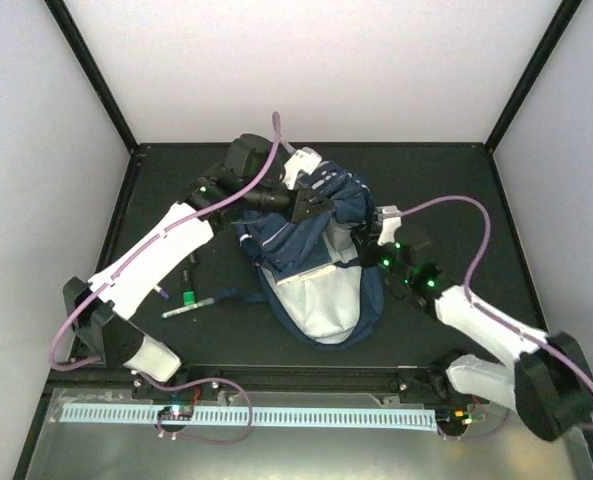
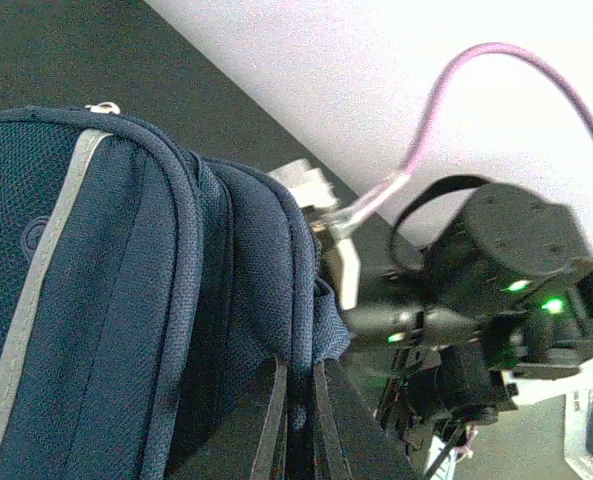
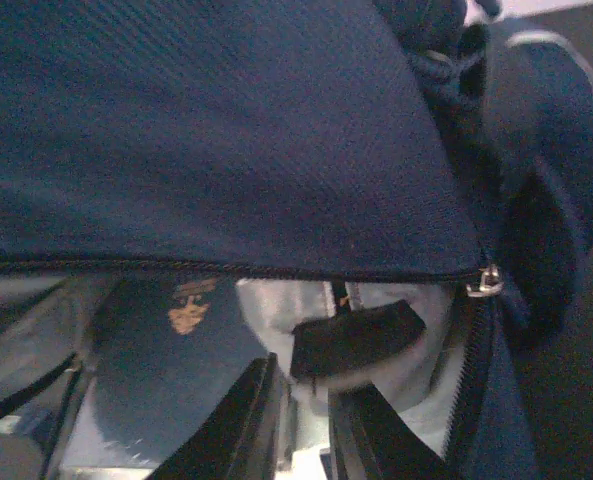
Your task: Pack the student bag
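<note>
Now, the left gripper (image 2: 296,390) is pinched tight on a top fold of the student bag (image 1: 321,250). From those fingers the bag's long axis runs toward the arm bases, grey-lined mouth up. The right gripper (image 3: 301,400) sits inside the mouth, fingers barely apart; whether they grip anything, I cannot tell. The zip edge (image 3: 226,268) overhangs them. Pens (image 1: 188,303) lie well left on the table (image 1: 456,200).

No legible text, only a blurred gold emblem (image 3: 188,305) on a dark cover (image 3: 161,375) inside the student bag (image 3: 226,130)
</note>
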Motion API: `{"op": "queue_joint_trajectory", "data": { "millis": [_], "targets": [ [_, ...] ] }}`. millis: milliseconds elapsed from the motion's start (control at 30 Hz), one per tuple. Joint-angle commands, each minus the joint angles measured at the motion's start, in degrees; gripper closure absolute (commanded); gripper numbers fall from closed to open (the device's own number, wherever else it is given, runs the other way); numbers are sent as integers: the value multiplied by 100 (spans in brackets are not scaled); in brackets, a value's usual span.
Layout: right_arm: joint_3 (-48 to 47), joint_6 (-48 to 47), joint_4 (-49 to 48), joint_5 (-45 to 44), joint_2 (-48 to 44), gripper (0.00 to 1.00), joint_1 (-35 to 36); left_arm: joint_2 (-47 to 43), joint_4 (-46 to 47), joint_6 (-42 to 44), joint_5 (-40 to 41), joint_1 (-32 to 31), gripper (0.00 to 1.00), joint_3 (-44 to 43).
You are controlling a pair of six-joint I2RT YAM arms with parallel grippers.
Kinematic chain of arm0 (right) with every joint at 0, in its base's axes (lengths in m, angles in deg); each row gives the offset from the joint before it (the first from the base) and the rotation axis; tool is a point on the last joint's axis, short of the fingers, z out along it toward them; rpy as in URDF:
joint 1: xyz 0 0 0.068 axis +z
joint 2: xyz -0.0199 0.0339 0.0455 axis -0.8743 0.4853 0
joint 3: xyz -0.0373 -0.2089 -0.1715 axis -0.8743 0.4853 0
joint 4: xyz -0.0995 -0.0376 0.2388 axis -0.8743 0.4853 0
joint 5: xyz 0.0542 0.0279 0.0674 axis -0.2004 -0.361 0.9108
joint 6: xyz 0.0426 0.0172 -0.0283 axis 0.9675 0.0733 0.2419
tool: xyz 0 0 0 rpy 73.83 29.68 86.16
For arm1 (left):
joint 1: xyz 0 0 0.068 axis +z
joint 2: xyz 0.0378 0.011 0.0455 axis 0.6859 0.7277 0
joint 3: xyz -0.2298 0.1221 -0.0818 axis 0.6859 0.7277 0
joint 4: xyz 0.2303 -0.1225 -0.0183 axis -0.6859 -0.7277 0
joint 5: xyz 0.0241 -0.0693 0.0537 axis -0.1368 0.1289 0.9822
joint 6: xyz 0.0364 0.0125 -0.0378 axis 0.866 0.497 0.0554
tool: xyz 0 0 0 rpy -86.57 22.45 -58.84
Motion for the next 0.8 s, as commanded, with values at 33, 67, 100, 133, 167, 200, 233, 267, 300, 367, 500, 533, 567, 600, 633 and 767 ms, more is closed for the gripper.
{"op": "queue_joint_trajectory", "data": {
  "millis": [33,67,100,133,167,200,233,267,300,367,500,533,567,600,633,767],
  "targets": [
    [472,-681,1074,219,-1329,73,-153,-701,383,373,-116,112,97,163],
    [537,-749,1234,221,-1591,70,-199,-774,323,451,-73,155,97,231],
    [583,-810,1389,226,-1813,69,-259,-851,240,532,-10,201,97,298],
    [596,-877,1525,237,-1990,69,-333,-964,152,646,50,259,98,364],
    [574,-896,1661,236,-2119,68,-420,-1054,57,730,117,291,98,437],
    [534,-900,1752,257,-2182,68,-521,-1160,-54,817,206,329,98,506],
    [466,-896,1813,303,-2201,68,-630,-1255,-157,910,330,356,98,579],
    [386,-864,1841,412,-2161,68,-752,-1389,-255,982,479,398,98,662],
    [293,-826,1855,572,-2062,68,-887,-1548,-349,1061,617,431,98,739],
    [51,-745,1889,945,-1769,68,-1093,-1785,-509,1172,951,503,98,906],
    [-412,-824,1874,2059,-1104,66,-1211,-2133,-631,1399,1439,565,98,1373],
    [-447,-860,1828,2249,-1026,65,-1212,-2189,-663,1440,1535,572,98,1484],
    [-444,-878,1767,2380,-1005,64,-1212,-2228,-686,1450,1619,582,98,1576],
    [-408,-894,1710,2500,-1015,64,-1212,-2250,-723,1451,1671,590,98,1664],
    [-366,-907,1664,2612,-1034,64,-1213,-2265,-738,1464,1683,599,98,1733],
    [-109,-872,1500,2929,-1219,64,-1209,-2292,-736,1501,1684,626,98,1903]
  ]
}}
